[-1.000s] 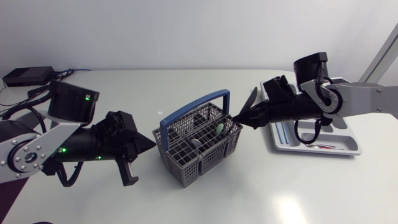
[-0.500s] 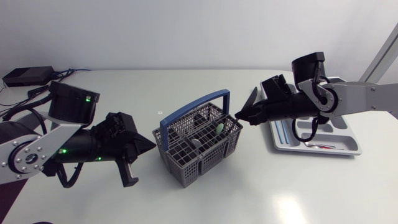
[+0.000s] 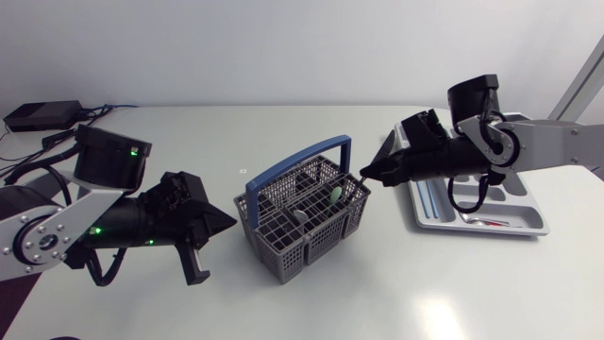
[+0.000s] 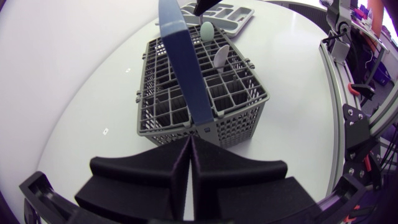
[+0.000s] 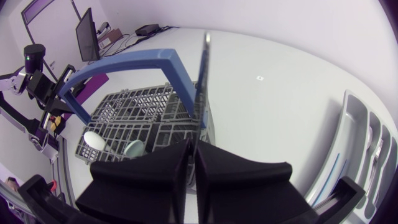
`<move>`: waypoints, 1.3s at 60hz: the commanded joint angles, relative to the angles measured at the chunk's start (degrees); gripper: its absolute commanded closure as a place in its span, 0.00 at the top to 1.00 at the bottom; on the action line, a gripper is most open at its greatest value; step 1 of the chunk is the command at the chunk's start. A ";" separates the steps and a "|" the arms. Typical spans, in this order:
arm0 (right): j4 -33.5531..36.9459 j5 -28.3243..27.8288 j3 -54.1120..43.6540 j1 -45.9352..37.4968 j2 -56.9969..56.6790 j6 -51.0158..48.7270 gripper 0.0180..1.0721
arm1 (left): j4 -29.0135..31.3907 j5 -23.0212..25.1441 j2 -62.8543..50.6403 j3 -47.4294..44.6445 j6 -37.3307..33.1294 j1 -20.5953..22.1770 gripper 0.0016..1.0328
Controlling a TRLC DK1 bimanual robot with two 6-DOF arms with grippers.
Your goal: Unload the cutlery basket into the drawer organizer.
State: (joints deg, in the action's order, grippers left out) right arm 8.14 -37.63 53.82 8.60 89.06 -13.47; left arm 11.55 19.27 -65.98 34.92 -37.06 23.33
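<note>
I had my right fingers [image 5: 155,177] pinching a thin dark utensil [image 5: 203,81], perhaps a knife, at the grey plastic mesh basket's [image 3: 283,257] rim, and my left fingers [image 4: 149,177] pressed together.

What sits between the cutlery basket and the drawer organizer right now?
The right claw, shut on a thin dark utensil, as the head view shows.

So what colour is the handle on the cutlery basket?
The handle is blue; clearest in the left wrist view.

You have the cutlery basket [image 3: 293,253] mid-table, the drawer organizer [image 3: 530,228] to its right. Left gripper [image 3: 226,223] lies left of the basket; right gripper [image 3: 366,174], pinching a thin utensil [image 5: 202,81], between basket and organizer.
</note>
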 commanded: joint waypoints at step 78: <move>20.95 -4.82 10.43 -9.13 -16.02 -10.52 0.05 | -1.53 0.42 -0.38 -0.99 1.02 1.28 0.07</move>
State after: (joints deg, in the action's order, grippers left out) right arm 30.20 -41.76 65.49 -1.80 74.35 -22.00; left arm 10.44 19.24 -66.00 34.33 -37.04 24.18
